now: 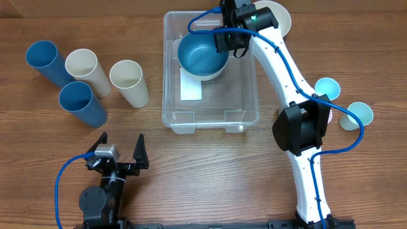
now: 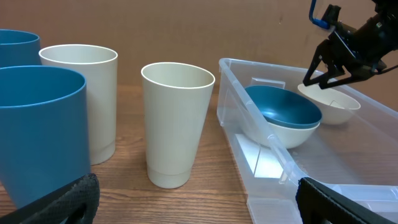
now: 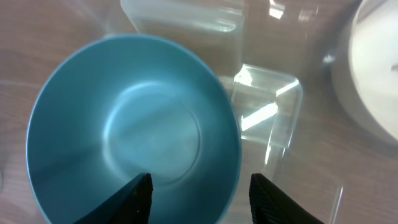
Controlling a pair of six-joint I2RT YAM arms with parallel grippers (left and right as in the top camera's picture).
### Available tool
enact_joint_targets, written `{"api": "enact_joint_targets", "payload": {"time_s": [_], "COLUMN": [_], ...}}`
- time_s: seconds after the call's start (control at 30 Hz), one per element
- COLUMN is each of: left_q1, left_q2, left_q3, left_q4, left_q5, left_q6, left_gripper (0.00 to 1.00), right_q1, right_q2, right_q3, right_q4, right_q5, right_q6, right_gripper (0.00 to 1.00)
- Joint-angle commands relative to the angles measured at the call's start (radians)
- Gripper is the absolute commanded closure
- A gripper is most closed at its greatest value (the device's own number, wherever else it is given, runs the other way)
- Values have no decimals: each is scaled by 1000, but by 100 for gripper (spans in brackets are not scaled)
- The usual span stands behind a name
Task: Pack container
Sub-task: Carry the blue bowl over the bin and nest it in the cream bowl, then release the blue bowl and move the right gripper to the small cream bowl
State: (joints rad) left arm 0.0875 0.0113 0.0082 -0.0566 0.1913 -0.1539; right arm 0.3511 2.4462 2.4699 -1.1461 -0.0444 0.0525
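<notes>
The clear container (image 1: 245, 95) stands at the back middle of the table, a white label (image 1: 191, 86) on its floor. Inside it a blue bowl (image 1: 200, 54) sits nested in a white bowl (image 1: 215, 75). My right gripper (image 1: 230, 41) hovers over the blue bowl's right rim. In the right wrist view one finger is over the inside of the blue bowl (image 3: 124, 130) and the other outside it, and the right gripper (image 3: 200, 193) stands open. My left gripper (image 1: 119, 154) rests open near the front left, holding nothing.
Two blue cups (image 1: 43, 58) (image 1: 81, 102) and two white cups (image 1: 86, 67) (image 1: 129, 79) stand left of the container. Another white bowl (image 1: 283, 16) sits behind its right corner. Two small pale cups (image 1: 327, 88) (image 1: 357, 114) lie by the right arm.
</notes>
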Motion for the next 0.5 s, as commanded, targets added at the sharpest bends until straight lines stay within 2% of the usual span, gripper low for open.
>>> {"api": "enact_joint_targets", "payload": {"time_s": [0.0, 0.3, 0.4, 0.47], "left_q1": [10, 10, 10, 10], "left_q2": [-7, -7, -7, -7], "left_q3": [-3, -3, -3, -3], "left_q4": [1, 1, 1, 1], "left_q5": [11, 11, 11, 11], "left_q6": [-7, -7, -7, -7], "left_gripper": [0, 0, 0, 0], "right_q1": [-8, -85, -178, -266], "right_q2": [-16, -89, -73, -60], "right_q3": [58, 280, 275, 205], "right_q4": [-32, -124, -103, -19], "right_q5": [-2, 4, 8, 9], "right_q6": [3, 48, 171, 302], "right_gripper": [48, 44, 43, 43]}}
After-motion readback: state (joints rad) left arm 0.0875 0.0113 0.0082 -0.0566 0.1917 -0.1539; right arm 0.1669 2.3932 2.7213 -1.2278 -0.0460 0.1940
